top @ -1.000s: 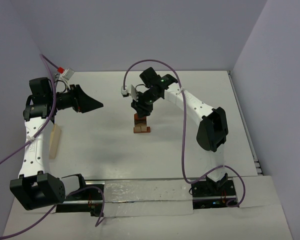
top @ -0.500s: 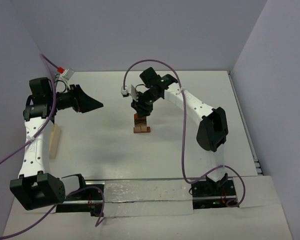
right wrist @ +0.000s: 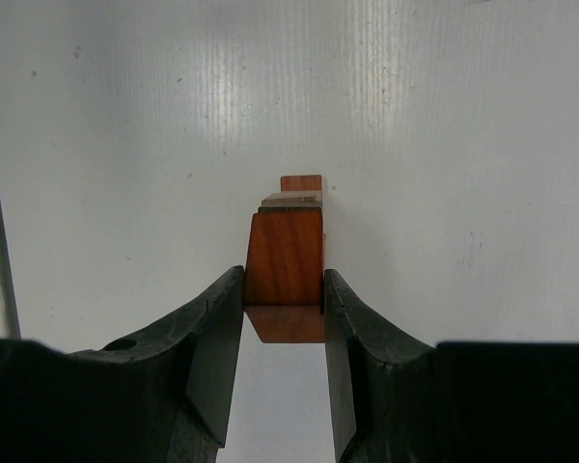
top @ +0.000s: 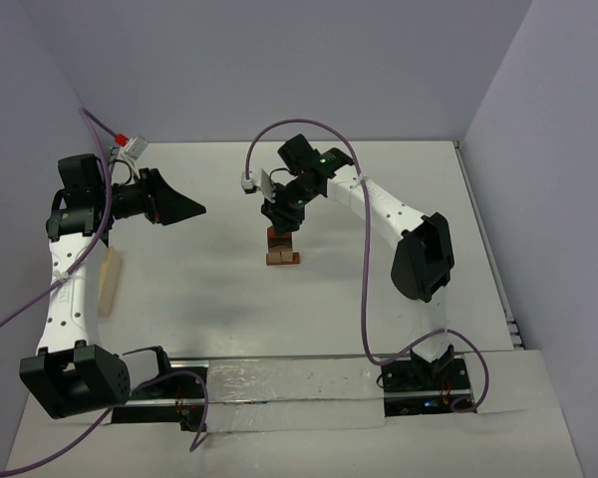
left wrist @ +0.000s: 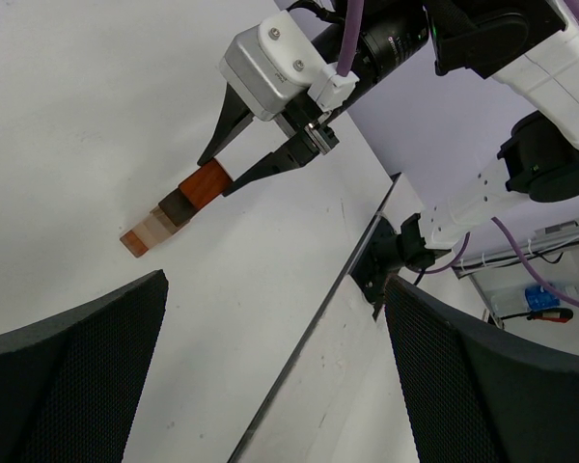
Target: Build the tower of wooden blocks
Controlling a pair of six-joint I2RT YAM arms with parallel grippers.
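Note:
The wood block tower [top: 279,251] stands mid-table, with a reddish-brown base, tan and dark blocks above it, and a reddish-brown block [right wrist: 285,258] on top. My right gripper [right wrist: 283,289] is above the tower and shut on that top block, one finger against each side. From the side, the left wrist view shows the stack [left wrist: 164,220] with the right gripper [left wrist: 234,172] on its top block [left wrist: 205,183]. In the top view the right gripper [top: 282,224] sits right over the tower. My left gripper [top: 187,207] is open and empty, held in the air far left of the tower; its fingers [left wrist: 77,357] frame the left wrist view.
A pale long wooden tray [top: 108,281] lies at the left edge beside the left arm. A red-and-white connector [top: 128,144] is on the left arm's wrist. The right arm's purple cable [top: 279,134] loops above the tower. A metal rail [top: 289,378] runs along the near edge.

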